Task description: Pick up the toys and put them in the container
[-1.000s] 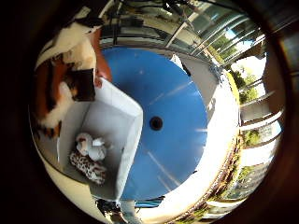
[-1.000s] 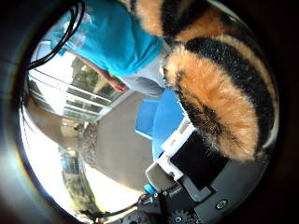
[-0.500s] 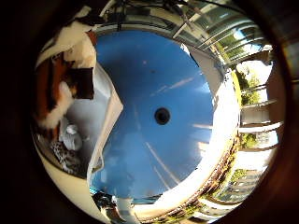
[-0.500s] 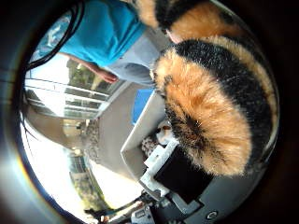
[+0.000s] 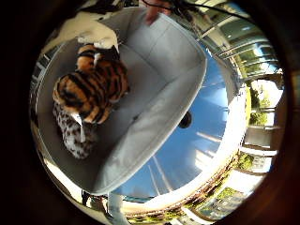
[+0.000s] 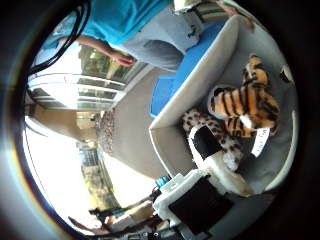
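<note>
Twice looked into the container [image 5: 154,129], once through each palm view, and found the tiger [image 5: 91,91] lying inside on its floor, on top of and touching the spotted toy [image 5: 72,136], both close to one end wall. Saw the fingers [image 6: 212,150] of the hand [image 6: 200,197] reaching out fairly straight and apart over that same end, clamped on nothing, with a white tip just beside one end of the tiger; could not tell touching from a bare gap. Judged the drop made and the retreat the risky part. Feared, first, catching fur or the white tag [image 6: 261,141] on a fingertip while lifting away, and so dragging the tiger up and over the rim onto the blue surface [image 5: 206,150]. Feared, second, clipping the near wall with a low or sideways exit, enough to shove or tip the container toward the surface's edge. Noted a person's hand [image 5: 152,14] resting on the far rim: a reason to rise straight and slowly, away from that side, rather than sweeping across. Saw no further toys on the visible part of the surface, only a dark hole [image 5: 184,120] beside the container, yet could not rule out others hidden behind the walls; judged it unsafe to call the task done without a look from higher up.
</note>
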Robot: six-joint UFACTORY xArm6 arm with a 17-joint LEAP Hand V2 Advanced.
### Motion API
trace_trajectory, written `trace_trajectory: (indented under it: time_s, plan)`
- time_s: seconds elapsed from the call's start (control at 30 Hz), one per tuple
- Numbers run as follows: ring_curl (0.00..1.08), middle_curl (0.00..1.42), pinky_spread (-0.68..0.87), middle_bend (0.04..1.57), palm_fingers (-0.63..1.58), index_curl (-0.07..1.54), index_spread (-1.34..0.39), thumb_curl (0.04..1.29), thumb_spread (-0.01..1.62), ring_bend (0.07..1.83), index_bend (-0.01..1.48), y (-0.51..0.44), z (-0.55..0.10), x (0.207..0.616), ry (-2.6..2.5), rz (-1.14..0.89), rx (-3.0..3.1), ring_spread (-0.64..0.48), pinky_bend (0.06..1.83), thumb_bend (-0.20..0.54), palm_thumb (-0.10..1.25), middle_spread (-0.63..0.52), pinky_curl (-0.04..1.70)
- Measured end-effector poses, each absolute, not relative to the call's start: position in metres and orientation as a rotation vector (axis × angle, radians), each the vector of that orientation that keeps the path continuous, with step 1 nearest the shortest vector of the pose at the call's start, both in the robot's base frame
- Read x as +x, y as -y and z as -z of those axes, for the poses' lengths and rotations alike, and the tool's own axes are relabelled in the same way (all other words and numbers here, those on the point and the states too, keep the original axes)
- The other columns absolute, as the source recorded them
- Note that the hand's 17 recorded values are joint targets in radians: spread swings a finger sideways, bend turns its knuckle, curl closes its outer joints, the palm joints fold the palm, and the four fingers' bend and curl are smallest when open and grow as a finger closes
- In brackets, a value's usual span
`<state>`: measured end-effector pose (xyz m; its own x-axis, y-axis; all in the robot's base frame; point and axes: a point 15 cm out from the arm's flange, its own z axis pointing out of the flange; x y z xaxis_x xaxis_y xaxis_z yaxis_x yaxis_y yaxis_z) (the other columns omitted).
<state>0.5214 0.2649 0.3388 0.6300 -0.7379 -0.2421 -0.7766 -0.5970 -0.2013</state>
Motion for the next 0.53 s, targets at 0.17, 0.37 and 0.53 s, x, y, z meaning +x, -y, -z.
trace_trajectory:
  time_s: [0.17,0.37,0.53]
  plan:
    - [0.31,0.33,0.49,0.14,-0.08,0.44,-0.5,0.47,1.12,0.45,0.14,-0.236,-0.396,0.508,-1.207,-0.129,-2.532,0.28,0.92,-0.027,0.62,0.04,0.43]
    - [0.31,0.31,0.5,0.15,-0.05,0.39,-0.47,0.45,1.11,0.43,0.17,-0.165,-0.466,0.469,-1.246,-0.076,-2.502,0.29,0.89,-0.028,0.63,0.04,0.4]
    - [0.31,0.29,0.48,0.16,0.0,0.37,-0.45,0.45,1.11,0.4,0.2,-0.085,-0.513,0.418,-1.341,-0.013,-2.5,0.28,0.82,-0.027,0.65,0.05,0.36]
